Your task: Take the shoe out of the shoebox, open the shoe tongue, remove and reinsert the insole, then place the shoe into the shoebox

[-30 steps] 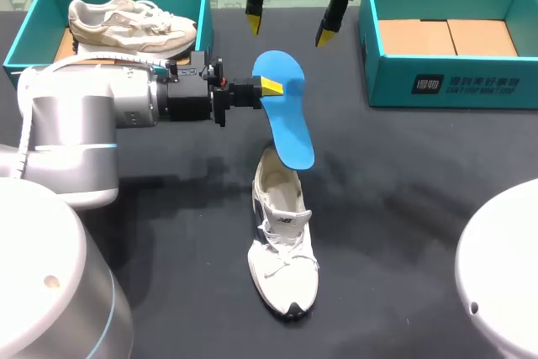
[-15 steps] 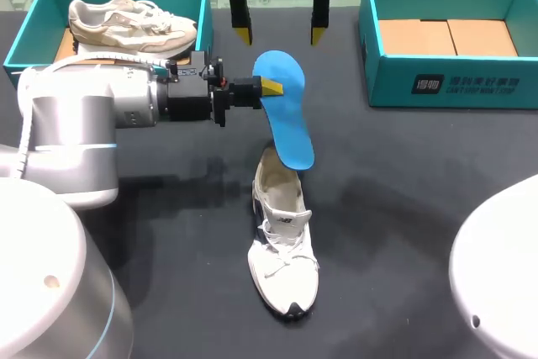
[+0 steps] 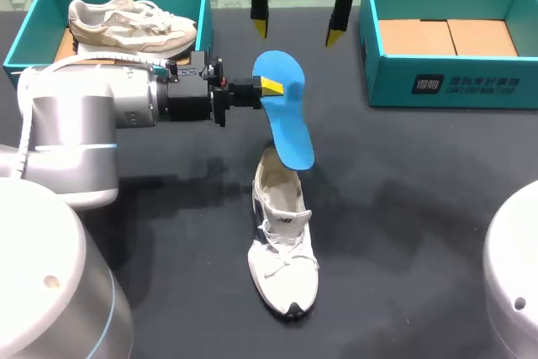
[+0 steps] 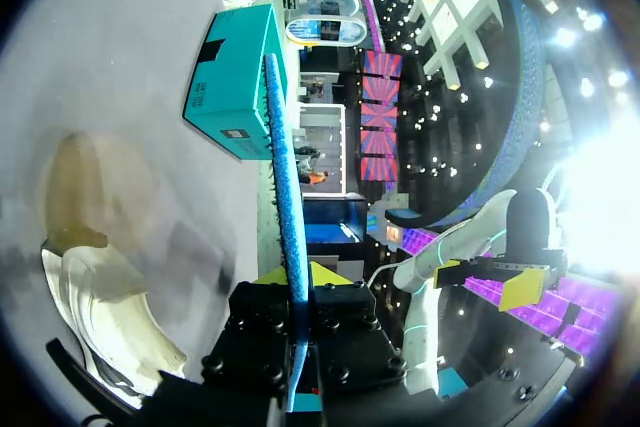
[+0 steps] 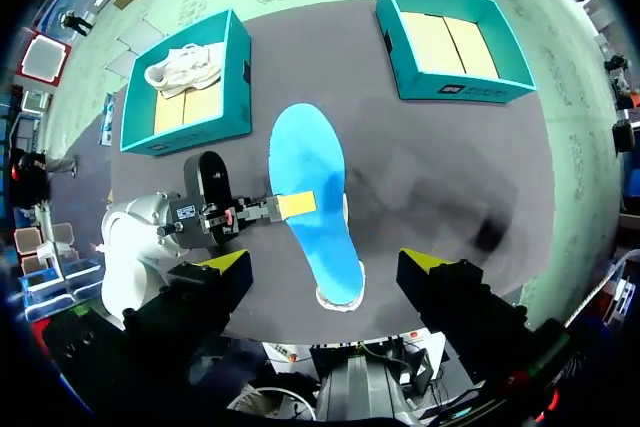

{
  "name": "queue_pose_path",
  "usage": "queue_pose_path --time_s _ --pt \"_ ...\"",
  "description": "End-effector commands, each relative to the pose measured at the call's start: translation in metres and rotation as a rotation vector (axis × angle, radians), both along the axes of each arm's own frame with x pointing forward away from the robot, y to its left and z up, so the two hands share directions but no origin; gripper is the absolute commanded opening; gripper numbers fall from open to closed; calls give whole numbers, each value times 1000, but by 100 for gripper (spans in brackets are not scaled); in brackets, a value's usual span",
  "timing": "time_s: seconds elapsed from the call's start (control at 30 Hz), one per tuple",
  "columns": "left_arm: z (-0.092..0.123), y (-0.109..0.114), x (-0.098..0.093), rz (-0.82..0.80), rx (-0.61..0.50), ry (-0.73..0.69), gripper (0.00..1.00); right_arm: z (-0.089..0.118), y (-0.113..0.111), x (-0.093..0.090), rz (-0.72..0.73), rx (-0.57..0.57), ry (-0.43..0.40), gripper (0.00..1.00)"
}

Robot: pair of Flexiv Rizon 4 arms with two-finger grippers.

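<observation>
— Two end effectors in shot, one insole. Who has it?

— The left end effector (image 3: 269,87), clamped on the side edge of the blue insole (image 3: 286,119), holds it in the air well above the white shoe (image 3: 283,245). The right end effector (image 3: 298,33) hangs beyond the insole's far end, well apart from the shoe, fingers spread wide with nothing between them.

— And the shoe itself?

— Out of its box and upright on the dark desk (image 3: 403,199), toe toward the robot, heel away. Beyond the shoe and to the left is the left shoebox (image 3: 25,48) with a beige shoe (image 3: 130,24) in it. Beyond the shoe and to the right is the right shoebox (image 3: 471,81), holding only cardboard.

— Which way does the insole run?

— Its long axis is close to the shoe's own line, held close to level. The near end hovers over the heel opening and the far end points away from the shoe. The blue face is turned upward. Which end is the toe I cannot tell for sure.

— What would make the reinsertion go well?

— My judgement: keep the insole's axis on the shoe's line, feed the near end in at a shallow angle, and slide it forward without letting it fold. Bringing the empty right end effector down to steady the shoe or hold the tongue back should stop the shoe from skidding.
</observation>
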State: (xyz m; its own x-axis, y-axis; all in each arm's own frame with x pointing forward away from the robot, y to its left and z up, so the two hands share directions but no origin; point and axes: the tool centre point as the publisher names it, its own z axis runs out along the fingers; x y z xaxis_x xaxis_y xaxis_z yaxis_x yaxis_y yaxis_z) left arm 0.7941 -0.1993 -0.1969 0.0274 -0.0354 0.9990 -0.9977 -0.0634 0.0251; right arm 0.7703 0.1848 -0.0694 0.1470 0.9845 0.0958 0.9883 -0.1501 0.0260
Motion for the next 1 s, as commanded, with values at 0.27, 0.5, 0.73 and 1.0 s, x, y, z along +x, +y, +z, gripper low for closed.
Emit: queue_pose_path --time_s 0.27,0.5,0.73,1.0 --pt "0 0 0 -1 3 0 0 -19 -37 1 -16 534 -15 100" --pt "0 0 0 -1 3 0 0 -25 -39 0 -33 663 -47 100" --pt "0 0 0 -1 3 0 0 -37 -43 2 -43 788 -61 100" --pt "0 0 0 -1 3 0 0 -61 -41 4 -53 893 -78 100"
